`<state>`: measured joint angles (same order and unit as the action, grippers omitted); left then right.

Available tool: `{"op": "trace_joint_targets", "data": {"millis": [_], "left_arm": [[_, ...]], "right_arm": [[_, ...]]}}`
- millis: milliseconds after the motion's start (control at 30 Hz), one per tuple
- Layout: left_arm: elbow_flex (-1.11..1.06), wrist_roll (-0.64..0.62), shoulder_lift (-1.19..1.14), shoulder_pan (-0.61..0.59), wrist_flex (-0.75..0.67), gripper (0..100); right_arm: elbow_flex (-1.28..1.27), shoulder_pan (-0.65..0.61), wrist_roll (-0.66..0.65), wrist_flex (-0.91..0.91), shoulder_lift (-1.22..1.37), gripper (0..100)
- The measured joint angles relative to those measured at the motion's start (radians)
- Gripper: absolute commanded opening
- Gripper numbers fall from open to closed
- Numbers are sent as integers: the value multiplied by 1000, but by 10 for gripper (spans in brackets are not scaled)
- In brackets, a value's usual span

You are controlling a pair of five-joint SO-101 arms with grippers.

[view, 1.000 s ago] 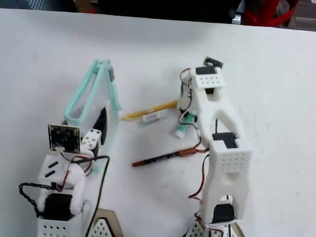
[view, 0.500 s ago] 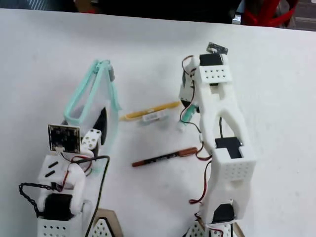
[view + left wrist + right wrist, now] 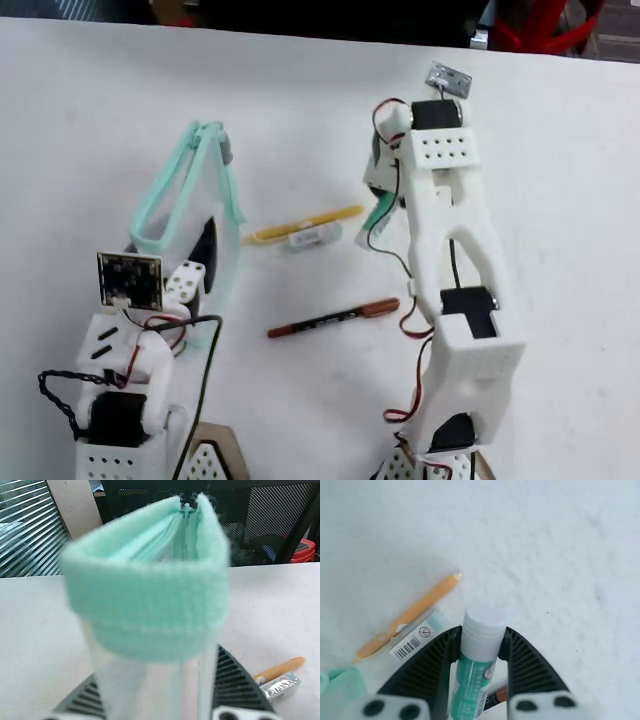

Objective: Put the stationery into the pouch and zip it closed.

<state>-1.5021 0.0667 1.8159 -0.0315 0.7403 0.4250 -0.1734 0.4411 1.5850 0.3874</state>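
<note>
The pouch [image 3: 150,605] is coloured mint green with a clear panel, and the bench [image 3: 100,120] is white. The glue stick [image 3: 477,667] is printed green and white under a white cap, and the jaws of the right gripper [image 3: 481,636] are black and ribbed. The pen [image 3: 305,223] is coloured yellow-orange, the marker [image 3: 330,319] dark with a reddish-brown cap, and a small silvery piece [image 3: 308,237] is marked with a white barcode label.

Ribbed cloth pouch [image 3: 150,605], matt table [image 3: 300,100]
</note>
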Motion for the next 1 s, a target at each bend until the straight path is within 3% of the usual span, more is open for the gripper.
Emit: {"op": "trace_joint_targets", "data": {"millis": [300,533,1000], "left_arm": [[0,0,0,0,0,199],[0,0,0,0,0,199],[0,0,0,0,0,199]], "right_arm": [[8,15,-97,0,-32,18],[8,20,-158,0,-198,18],[8,17,-166,-46,-473,18]]}}
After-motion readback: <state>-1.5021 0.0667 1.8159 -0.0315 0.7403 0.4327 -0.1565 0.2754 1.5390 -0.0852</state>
